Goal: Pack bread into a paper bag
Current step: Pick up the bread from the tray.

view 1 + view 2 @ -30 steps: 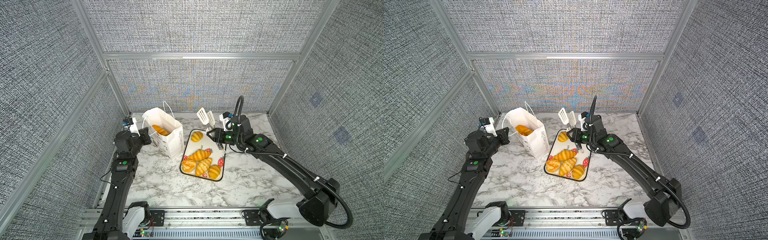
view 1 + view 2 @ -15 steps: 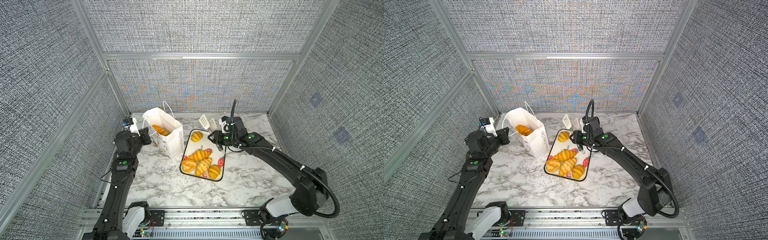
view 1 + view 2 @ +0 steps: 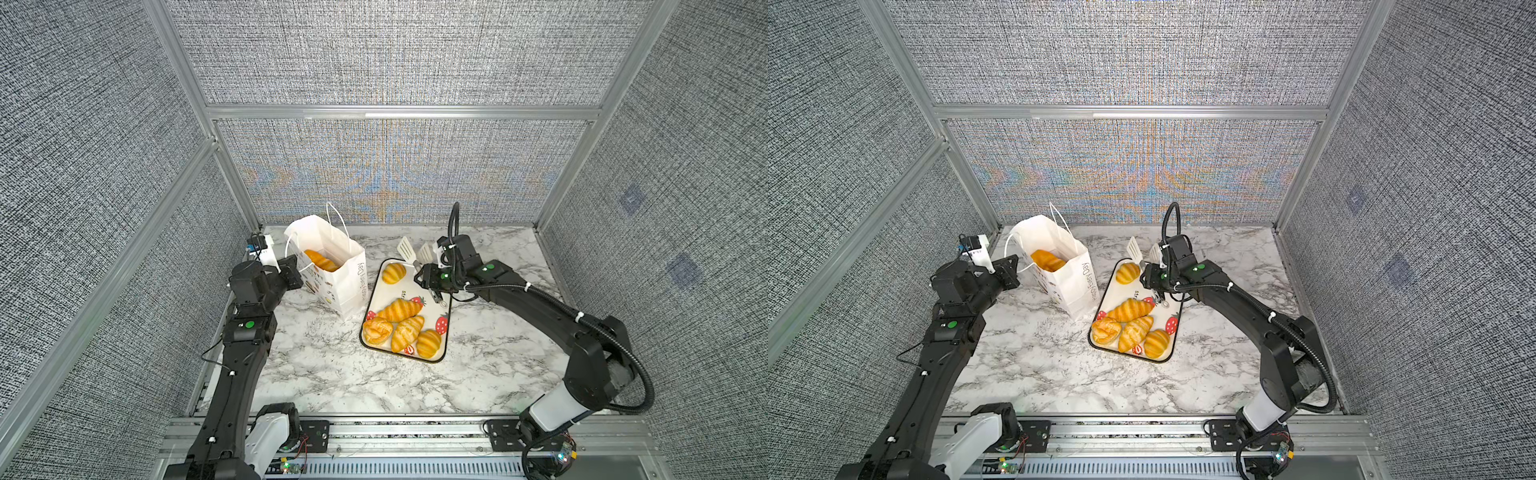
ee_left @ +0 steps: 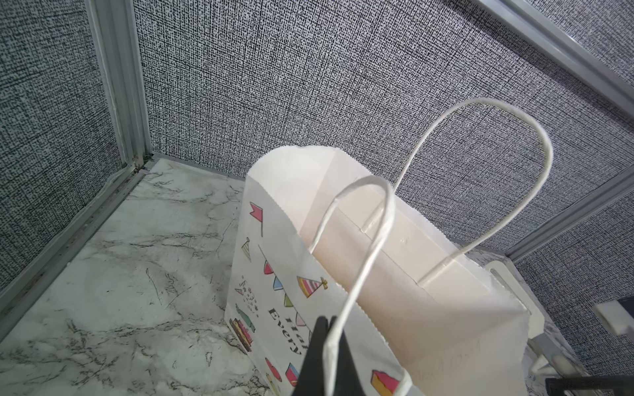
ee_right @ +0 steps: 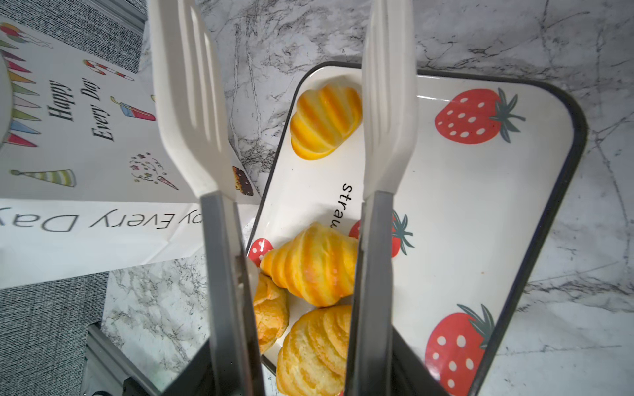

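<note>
Tall white paper bag [image 3: 351, 286] upright on the marble desk [image 3: 332, 365], mouth open, orange bread [image 3: 322, 261] inside, number unclear, strawberry tray [image 3: 397, 289] just beside it carrying five pastries [image 3: 399, 309], left jaws pinching one cord handle [image 4: 360, 260], right jaws clasping white tongs [image 3: 405, 249], blades spread over the tray's far end.

- White slotted tongs [image 3: 405, 248]: jutting forward from the right gripper [image 3: 429, 277], blades apart.
- Black-rimmed strawberry-print tray [image 5: 480, 212]: directly below that gripper.
- Marble tabletop [image 3: 332, 374]: underneath the tray.
</note>
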Motion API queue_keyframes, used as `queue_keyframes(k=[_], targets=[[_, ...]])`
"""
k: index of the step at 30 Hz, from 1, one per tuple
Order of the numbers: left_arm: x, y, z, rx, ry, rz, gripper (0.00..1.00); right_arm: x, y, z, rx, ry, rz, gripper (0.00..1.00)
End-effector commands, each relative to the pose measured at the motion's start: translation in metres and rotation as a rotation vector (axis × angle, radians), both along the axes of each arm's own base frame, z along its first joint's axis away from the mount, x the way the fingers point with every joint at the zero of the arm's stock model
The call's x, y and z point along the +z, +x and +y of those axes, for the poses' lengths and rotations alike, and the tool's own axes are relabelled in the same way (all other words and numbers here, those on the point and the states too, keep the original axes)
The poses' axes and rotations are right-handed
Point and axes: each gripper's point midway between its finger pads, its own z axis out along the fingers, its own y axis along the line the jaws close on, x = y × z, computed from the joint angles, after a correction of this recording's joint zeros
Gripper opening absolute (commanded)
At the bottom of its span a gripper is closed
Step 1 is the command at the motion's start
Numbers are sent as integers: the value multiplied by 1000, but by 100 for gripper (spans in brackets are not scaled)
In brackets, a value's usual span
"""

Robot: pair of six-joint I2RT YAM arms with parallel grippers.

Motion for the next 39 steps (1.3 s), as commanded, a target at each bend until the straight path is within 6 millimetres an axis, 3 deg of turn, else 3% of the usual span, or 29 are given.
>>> queue_keyframes(k=[1,18,39], targets=[[3,2,1,3,6,-21,0,-5,4,-3,-8,-37,-3,55],[2,2,1,2,7,-19,0,-35,15,12,33,-148,36,55],[3,2,2,5,10,-20,0,-67,25,29,63,-270,77,65]])
